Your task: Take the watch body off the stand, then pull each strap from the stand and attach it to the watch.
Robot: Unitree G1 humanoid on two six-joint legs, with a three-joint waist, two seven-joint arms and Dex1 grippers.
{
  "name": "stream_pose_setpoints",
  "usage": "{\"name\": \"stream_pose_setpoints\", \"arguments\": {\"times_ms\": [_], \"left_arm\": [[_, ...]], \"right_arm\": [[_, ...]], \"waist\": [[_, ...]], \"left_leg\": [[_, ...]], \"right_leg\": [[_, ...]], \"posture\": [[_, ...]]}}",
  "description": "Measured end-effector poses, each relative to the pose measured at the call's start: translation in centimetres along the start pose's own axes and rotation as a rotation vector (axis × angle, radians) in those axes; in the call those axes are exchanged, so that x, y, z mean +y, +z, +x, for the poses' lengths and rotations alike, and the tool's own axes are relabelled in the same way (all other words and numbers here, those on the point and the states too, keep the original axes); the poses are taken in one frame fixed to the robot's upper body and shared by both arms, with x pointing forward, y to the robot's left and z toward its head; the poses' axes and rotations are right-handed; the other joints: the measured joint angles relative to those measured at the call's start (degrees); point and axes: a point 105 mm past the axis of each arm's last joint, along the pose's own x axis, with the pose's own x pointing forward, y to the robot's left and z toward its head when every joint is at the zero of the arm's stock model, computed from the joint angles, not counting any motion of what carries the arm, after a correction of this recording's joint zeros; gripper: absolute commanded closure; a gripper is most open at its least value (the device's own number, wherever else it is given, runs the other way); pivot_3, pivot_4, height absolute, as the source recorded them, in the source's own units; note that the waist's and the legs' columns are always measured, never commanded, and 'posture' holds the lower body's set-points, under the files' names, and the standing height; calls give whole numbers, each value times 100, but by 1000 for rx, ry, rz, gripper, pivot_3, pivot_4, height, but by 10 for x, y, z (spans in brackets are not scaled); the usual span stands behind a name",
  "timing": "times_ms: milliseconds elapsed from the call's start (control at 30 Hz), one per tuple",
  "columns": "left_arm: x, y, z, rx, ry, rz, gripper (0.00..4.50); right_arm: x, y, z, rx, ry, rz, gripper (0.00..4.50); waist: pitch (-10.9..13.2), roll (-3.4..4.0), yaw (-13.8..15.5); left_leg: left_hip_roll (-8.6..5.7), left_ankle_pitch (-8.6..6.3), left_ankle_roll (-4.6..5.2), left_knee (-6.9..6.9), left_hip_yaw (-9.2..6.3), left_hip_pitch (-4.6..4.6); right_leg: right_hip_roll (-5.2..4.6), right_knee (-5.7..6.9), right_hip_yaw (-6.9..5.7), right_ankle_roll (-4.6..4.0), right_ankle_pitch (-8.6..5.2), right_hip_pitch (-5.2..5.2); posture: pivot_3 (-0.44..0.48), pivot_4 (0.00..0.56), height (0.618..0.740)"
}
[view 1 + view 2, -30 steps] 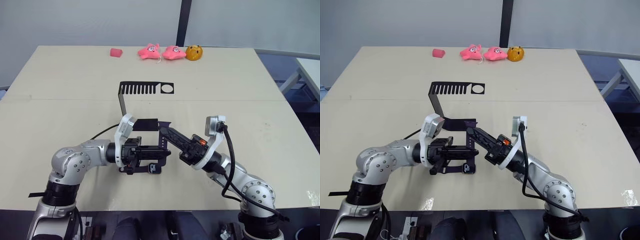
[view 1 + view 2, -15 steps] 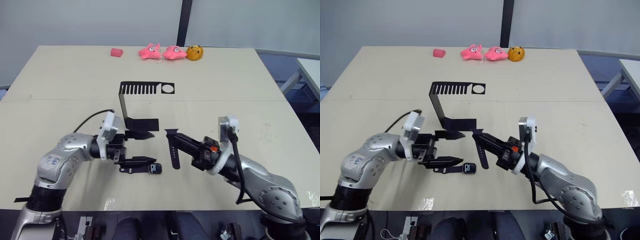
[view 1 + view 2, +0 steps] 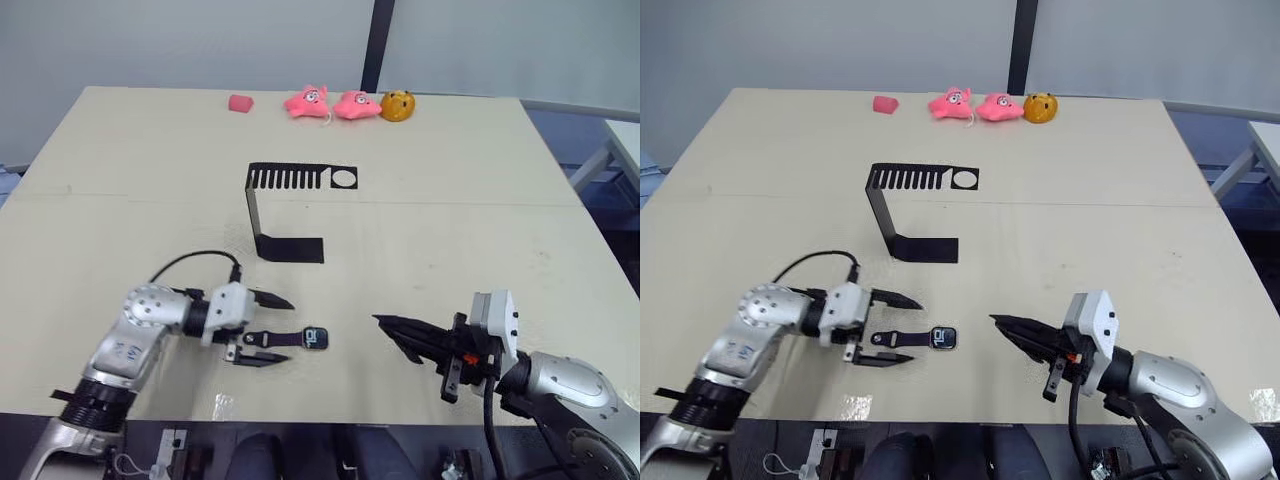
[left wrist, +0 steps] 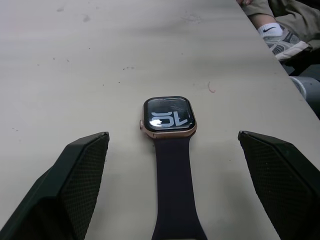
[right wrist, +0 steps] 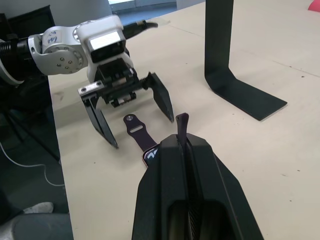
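Black and bare, the stand (image 3: 288,212) has given everything up. The watch body (image 3: 317,337) lies on the table (image 3: 480,200) with one strap (image 3: 272,339) already fitted. My left gripper (image 3: 268,327) hangs wide open around that strap, gripping nothing. My right gripper (image 5: 181,131) is pinched closed on the second strap (image 5: 182,122). Next, I judge, I must bring its end to the watch's free slot.

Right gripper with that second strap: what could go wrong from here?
1. The strap sits pinched edge-on in the shut right gripper, only its tip showing; it may slip or twist.
2. The watch body, one strap already on, lies loose on the table between the open left gripper fingers; pushing could slide it.
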Motion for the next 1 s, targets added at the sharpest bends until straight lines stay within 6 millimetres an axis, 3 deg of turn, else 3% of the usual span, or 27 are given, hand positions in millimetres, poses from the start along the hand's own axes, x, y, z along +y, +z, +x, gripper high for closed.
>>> {"name": "stream_pose_setpoints", "arguments": {"times_ms": [200,900,1000], "left_arm": [[0,-8,19,37,40,-17,59],[4,-3,41,26,37,-32,59],[1,-4,42,28,18,-40,1313]], "right_arm": [[9,-7,7,21,41,-10,4500],[12,-6,16,10,72,-30,4500],[12,-6,16,12,69,-32,4500]], "waist": [[-1,-1,12],[-9,-6,147],[-13,-5,153]], "left_leg": [[-2,6,5,0,-2,1],[-3,-1,18,30,-2,5],[-3,-1,19,30,-2,9]], "right_leg": [[0,-4,0,2,12,6],[-4,-6,0,11,17,22],[-4,-5,0,11,17,27]], "posture": [[0,150,740],[0,150,740],[0,150,740]]}}
